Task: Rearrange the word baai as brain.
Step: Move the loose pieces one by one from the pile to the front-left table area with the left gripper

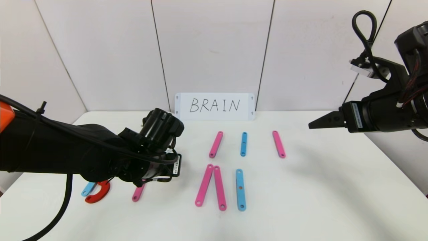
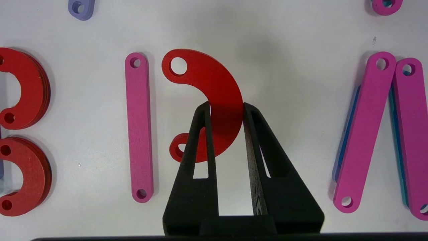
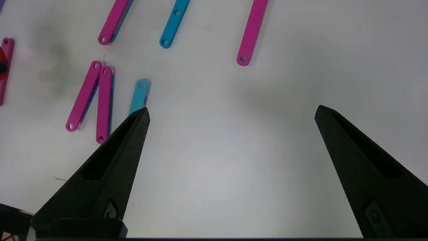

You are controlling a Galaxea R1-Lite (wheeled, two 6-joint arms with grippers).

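Note:
My left gripper (image 2: 226,105) is shut on a red C-curve (image 2: 207,73), its fingers pressing the curve's inner and outer edges. The curve sits just beside an upright pink strip (image 2: 138,127), its open side toward the strip. Two more red C-curves (image 2: 28,87) (image 2: 26,177) lie stacked past that strip. A short purple strip (image 2: 81,7) shows at the frame's edge. Two pink strips (image 1: 204,184) (image 1: 219,187) lean together like an A, with a blue strip (image 1: 240,189) beside them. My right gripper (image 1: 314,124) is open and empty, high above the table's right side.
A white card handwritten BRAIN (image 1: 214,106) stands against the back wall. A far row holds a pink strip (image 1: 216,144), a blue strip (image 1: 243,144) and a pink strip (image 1: 278,144). My left arm hides most of the left-hand letters in the head view.

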